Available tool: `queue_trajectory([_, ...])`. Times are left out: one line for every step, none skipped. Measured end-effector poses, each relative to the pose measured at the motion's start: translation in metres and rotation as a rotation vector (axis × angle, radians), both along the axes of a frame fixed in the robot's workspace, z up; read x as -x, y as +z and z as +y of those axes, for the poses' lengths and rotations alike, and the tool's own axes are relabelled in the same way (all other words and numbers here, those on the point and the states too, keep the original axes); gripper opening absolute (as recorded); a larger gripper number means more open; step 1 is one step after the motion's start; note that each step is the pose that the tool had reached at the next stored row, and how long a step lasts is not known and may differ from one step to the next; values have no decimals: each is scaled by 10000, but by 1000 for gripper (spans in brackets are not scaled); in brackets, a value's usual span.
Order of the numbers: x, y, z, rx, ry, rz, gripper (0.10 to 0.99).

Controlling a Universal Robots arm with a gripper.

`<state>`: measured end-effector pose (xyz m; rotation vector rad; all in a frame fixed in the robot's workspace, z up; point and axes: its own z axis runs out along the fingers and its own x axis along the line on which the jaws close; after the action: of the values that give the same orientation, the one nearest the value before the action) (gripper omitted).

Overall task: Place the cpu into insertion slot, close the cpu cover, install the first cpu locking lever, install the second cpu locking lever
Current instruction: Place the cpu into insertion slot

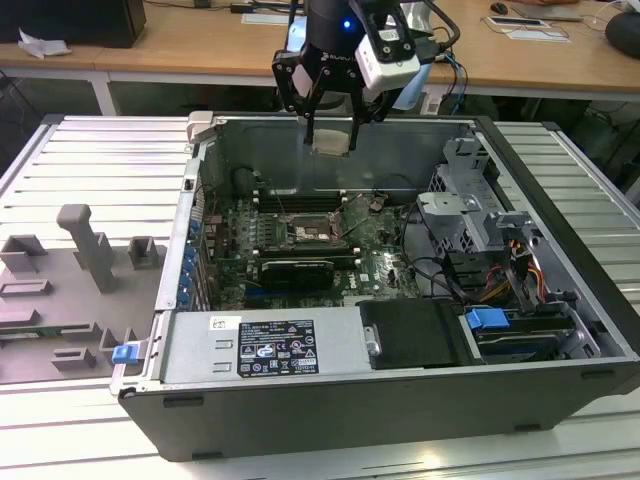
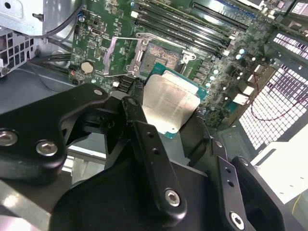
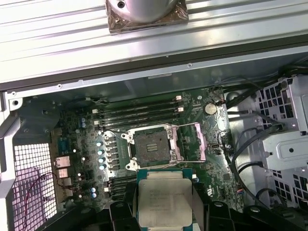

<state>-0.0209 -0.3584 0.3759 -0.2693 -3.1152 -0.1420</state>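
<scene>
My gripper (image 1: 331, 132) hangs above the open computer case, shut on the cpu (image 1: 332, 140), a thin square chip with a silver-grey top. In both wrist views the cpu (image 2: 168, 103) (image 3: 164, 198) sits flat between the black fingers (image 2: 139, 125). The insertion slot (image 1: 312, 232) (image 3: 151, 144) (image 2: 161, 55) lies bare on the green board well below the chip, its dark pin grid showing. The cpu cover (image 3: 193, 142) (image 2: 110, 57) is swung open beside the slot. A thin wire locking lever (image 2: 144, 38) stands raised along the slot's edge.
Memory slots (image 1: 300, 195) run behind the socket and a long black graphics card (image 1: 295, 270) lies in front of it. A drive cage (image 1: 470, 215) with cables fills the exterior view's right, and a power supply (image 1: 265, 345) the near side. Grey fixtures (image 1: 90, 245) stand outside the case.
</scene>
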Motion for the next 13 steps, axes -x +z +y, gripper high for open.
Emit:
queue_trajectory([0,0,0,0,-27,-1,541])
queue_trajectory([0,0,0,0,-53,0,541])
queue_trajectory([0,0,0,0,-117,0,541])
queue_trajectory([0,0,0,-1,-160,0,541])
queue_trajectory([0,0,0,0,-208,0,541])
queue_trajectory([0,0,0,0,-231,0,541])
queue_trajectory([0,0,0,0,-257,0,541])
queue_trajectory([0,0,0,0,-317,0,541])
queue_trajectory([0,0,0,0,-354,0,541])
queue_trajectory([0,0,0,0,-382,0,541])
queue_trajectory([0,0,0,0,-425,0,541])
queue_trajectory([0,-1,0,0,-454,0,541])
queue_trajectory([0,-1,0,0,-479,0,541])
